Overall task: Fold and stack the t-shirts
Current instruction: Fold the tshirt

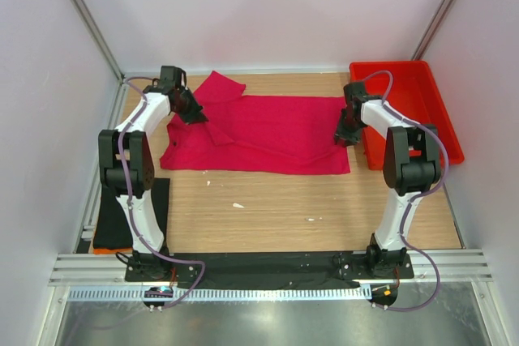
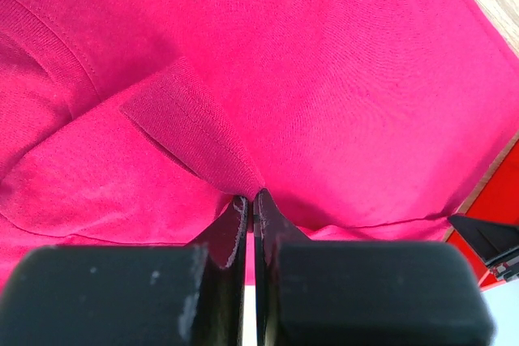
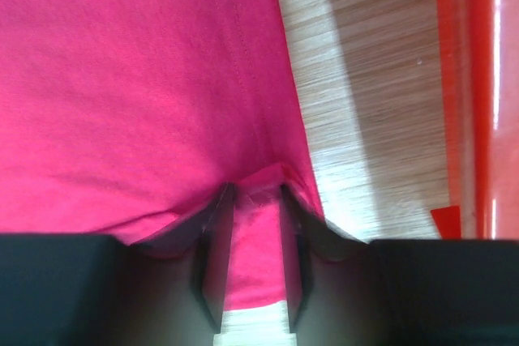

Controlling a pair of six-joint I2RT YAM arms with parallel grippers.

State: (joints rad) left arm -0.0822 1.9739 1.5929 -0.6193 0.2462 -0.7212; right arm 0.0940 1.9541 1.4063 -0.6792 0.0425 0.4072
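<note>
The crimson-pink t-shirt [image 1: 268,135] lies spread across the far half of the table, with one sleeve turned up at the back left. My left gripper [image 1: 193,111] is at the shirt's left end and is shut on a raised fold of pink cloth [image 2: 195,127]; its fingertips [image 2: 250,198] meet on the cloth. My right gripper [image 1: 347,137] is at the shirt's right edge. Its jaws [image 3: 255,192] stand a little apart with the shirt's hem [image 3: 259,224] bunched between them. A flat black cloth [image 1: 158,200], by its look the black t-shirt, lies by the left arm's base.
The red plastic tray [image 1: 444,111] stands at the back right, close beside my right gripper, and its wall [image 3: 478,79] shows in the right wrist view. Bare wooden table [image 1: 276,208] lies in front of the pink shirt. White walls enclose the table.
</note>
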